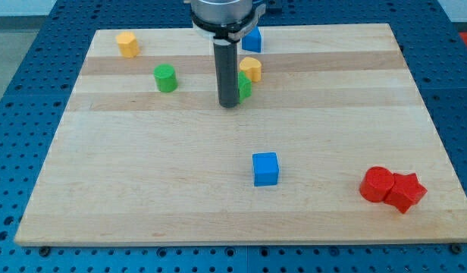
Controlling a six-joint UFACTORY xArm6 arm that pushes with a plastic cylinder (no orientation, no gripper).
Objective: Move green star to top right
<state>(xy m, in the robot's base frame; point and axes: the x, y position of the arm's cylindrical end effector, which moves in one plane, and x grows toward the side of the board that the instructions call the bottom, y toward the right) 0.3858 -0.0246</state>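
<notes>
The green star sat near the middle of the surface's top half, mostly hidden behind my rod, so only a green sliver showed on the rod's right side; I could not confirm its star outline from this view. A yellow block lay touching or just beside it toward the top edge, and a blue block stood near the top edge beyond that.

I judged the star to be light, rigid and quick to slide on the smooth wood, and likely to spin if pushed off centre. With nothing to grasp, I would press on its lower-left face and drive it toward the top right corner, skirting the yellow block.

My end effector was only the bare rod: it had no jaws, so it held nothing. My tip rested on the surface right against the star's left side, apparently touching.

Elsewhere, a green cylinder and a yellow hexagonal block lay toward the top left, a blue cube below centre, and a red cylinder touching a red star near the bottom right corner.
</notes>
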